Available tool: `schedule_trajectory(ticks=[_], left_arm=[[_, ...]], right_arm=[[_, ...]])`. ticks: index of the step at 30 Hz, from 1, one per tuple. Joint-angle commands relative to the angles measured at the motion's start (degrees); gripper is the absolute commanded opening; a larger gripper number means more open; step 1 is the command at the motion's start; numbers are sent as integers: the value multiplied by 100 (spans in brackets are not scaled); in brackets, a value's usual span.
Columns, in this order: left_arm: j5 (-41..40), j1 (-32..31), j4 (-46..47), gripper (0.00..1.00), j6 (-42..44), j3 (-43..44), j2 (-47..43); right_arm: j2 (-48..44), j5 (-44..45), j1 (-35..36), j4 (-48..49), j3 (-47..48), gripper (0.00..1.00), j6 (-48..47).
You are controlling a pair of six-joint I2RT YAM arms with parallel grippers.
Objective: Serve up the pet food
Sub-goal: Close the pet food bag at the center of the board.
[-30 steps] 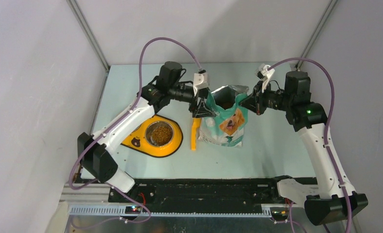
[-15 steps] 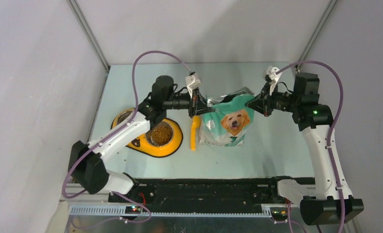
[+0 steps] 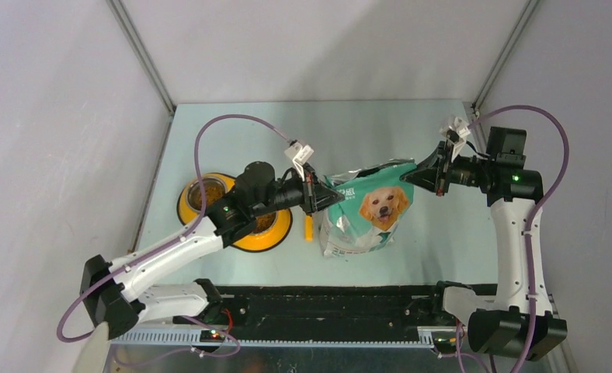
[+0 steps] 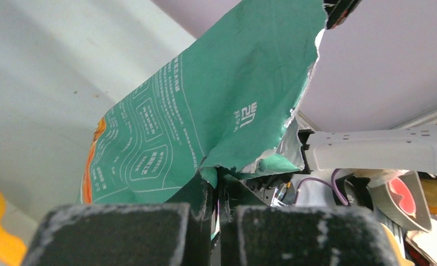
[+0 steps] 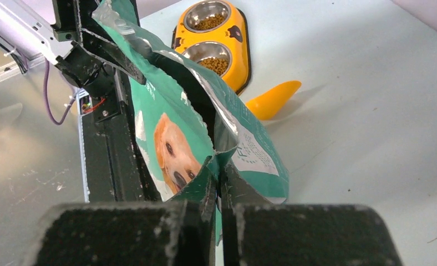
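The green-and-white dog-picture bag (image 3: 369, 211) hangs upright between my two grippers, its torn top edge pulled taut. My left gripper (image 3: 324, 196) is shut on the bag's left top corner (image 4: 222, 166). My right gripper (image 3: 421, 172) is shut on the right top corner (image 5: 219, 166). The pet food (image 5: 216, 65) shows as brown kibble in both steel bowls of the yellow feeder (image 5: 243, 52), the far bowl (image 5: 207, 22) included. Any kibble inside the bag is hidden. I cannot tell whether the bag's bottom touches the table.
An orange scoop (image 3: 309, 228) lies on the table between the feeder (image 3: 281, 229) and the bag, also seen as the orange scoop (image 5: 272, 100) beside the bowls. My left forearm crosses over the feeder's near bowl. Walls close in on both sides.
My left gripper closed on the bag's left top corner. Both arms drew the bag toward the near right, and its open mouth has been pulled flat.
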Motion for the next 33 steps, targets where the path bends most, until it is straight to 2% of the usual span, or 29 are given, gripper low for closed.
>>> schedule_trajectory(ticks=[1, 2, 3, 5, 7, 9, 10, 11, 12, 14, 16, 19, 22, 26, 29, 32, 33], left_arm=[[-1282, -545, -540, 0, -96, 524, -550], [-1732, -643, -734, 0, -33, 666, -587], [-1882, -780, -1015, 0, 14, 723, -594], [-2025, -861, -1178, 0, -65, 792, -590], [-2249, -871, -1218, 0, -172, 773, -532], [-2354, -872, -1276, 5, -236, 791, -437], [-2342, -873, -1254, 15, -235, 799, -387], [-2276, -873, -1227, 21, -217, 794, -372], [-2233, -873, -1167, 38, -170, 783, -360], [-2128, -877, -1092, 58, -22, 741, -373], [-2122, -873, -1146, 68, 183, 729, -392], [-2163, -873, -1240, 77, 463, 673, -471], [-2370, -859, -1266, 82, 751, 619, -517], [-2404, -828, -1293, 86, 1110, 630, -562], [-2150, -813, -1161, 91, 1502, 595, -698], [-1764, -806, -1110, 93, 1817, 638, -786], [-1725, -792, -1123, 93, 1933, 661, -786]], right_arm=[[-108, -105, -67, 461, 317, 0, -482], [-116, -77, -39, 598, 321, 0, -408], [-111, -43, 3, 691, 323, 0, -159], [-101, -41, 89, 873, 317, 6, 102], [-81, -58, 215, 654, 321, 15, -216], [-62, -48, 420, -49, 322, 32, -1162], [-49, -40, 571, -696, 320, 36, -2081], [-24, -1, 640, -985, 323, 43, -2491], [-20, 15, 777, -1335, 322, 45, -2991], [-38, 73, 832, -1382, 317, 48, -3085], [-71, 69, 839, -1260, 321, 49, -3006], [-131, -111, 845, -1123, 317, 50, -2996], [-173, -356, 821, -847, 319, 49, -2711], [-180, -407, 726, -80, 321, 46, -1710], [-205, -421, 613, 607, 322, 30, -744], [-267, -365, 554, 1167, 317, 6, 156], [-303, -317, 529, 1506, 317, 2, 707]])
